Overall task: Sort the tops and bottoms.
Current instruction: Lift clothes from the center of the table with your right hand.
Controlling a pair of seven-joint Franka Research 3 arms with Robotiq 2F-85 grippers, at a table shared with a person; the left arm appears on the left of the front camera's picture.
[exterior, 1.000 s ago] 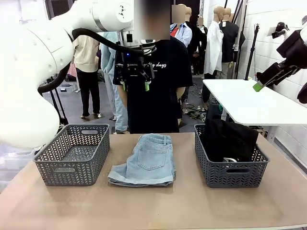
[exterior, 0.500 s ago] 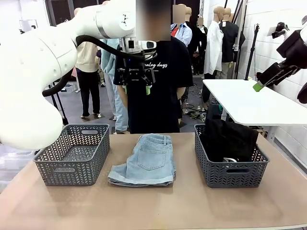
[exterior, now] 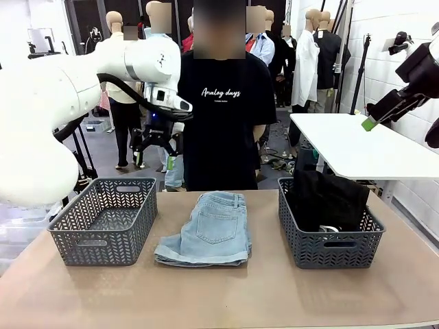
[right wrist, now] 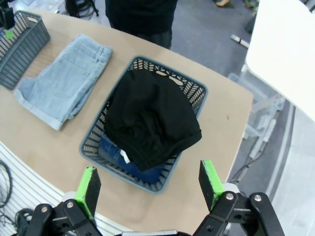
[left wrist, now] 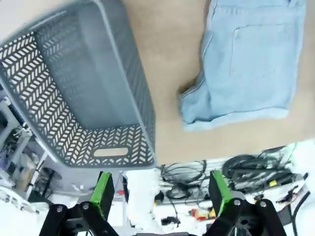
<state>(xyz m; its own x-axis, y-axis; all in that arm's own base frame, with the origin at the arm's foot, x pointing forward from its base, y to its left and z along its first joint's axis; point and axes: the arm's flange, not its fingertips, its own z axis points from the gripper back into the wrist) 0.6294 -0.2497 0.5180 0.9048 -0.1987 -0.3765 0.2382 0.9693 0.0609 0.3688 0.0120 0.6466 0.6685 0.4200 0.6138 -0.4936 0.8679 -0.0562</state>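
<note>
Pale light-blue shorts [exterior: 209, 229] [left wrist: 251, 59] [right wrist: 64, 81] lie flat on the table between two grey baskets. The right basket [exterior: 329, 250] [right wrist: 197, 91] holds a black top [exterior: 326, 199] [right wrist: 150, 118] lying over dark blue denim [right wrist: 115, 150]. The left basket [exterior: 92, 243] [left wrist: 83, 93] has nothing in it. My left gripper [exterior: 154, 161] [left wrist: 161, 191] hangs open, high up, to the right of the left basket. My right gripper [exterior: 374, 122] [right wrist: 149, 187] is open, high up beside the right basket, holding nothing.
A person in a black T-shirt [exterior: 223, 116] stands at the table's far edge behind the shorts. A white table [exterior: 357, 147] is at the back right. Bare brown tabletop [exterior: 226, 295] runs along the near edge.
My left arm has swung left and down from in front of the person to beside the left basket. The right arm and the garments have not moved.
</note>
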